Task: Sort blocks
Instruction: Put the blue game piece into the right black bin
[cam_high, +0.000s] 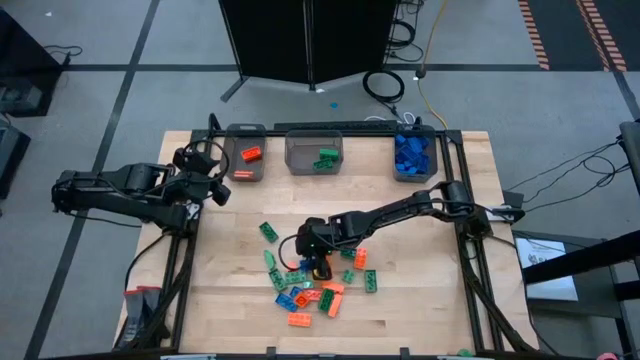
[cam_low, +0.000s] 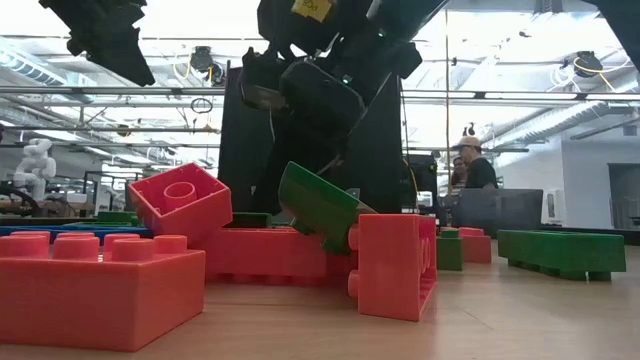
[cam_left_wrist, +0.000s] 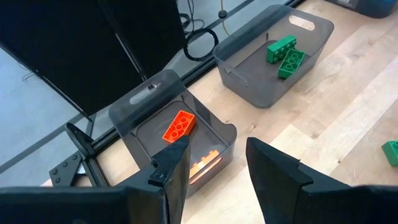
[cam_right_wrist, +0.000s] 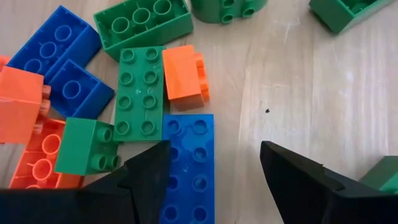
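Bare table right of the crowded blocks; bins along the far edge.

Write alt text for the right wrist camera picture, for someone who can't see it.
The right pincer hangs open just above a pile of blocks, with a long blue brick partly between its fingers. Green, orange and other blue bricks lie beyond on the wooden table.

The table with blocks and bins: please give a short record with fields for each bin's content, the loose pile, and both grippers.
left bin: orange blocks
middle bin: green blocks
right bin: blue blocks
loose pile: mixed orange, green and blue blocks in the table's near middle
left gripper: open, empty, near the left bin
right gripper: open, empty, over the pile, just above a blue block
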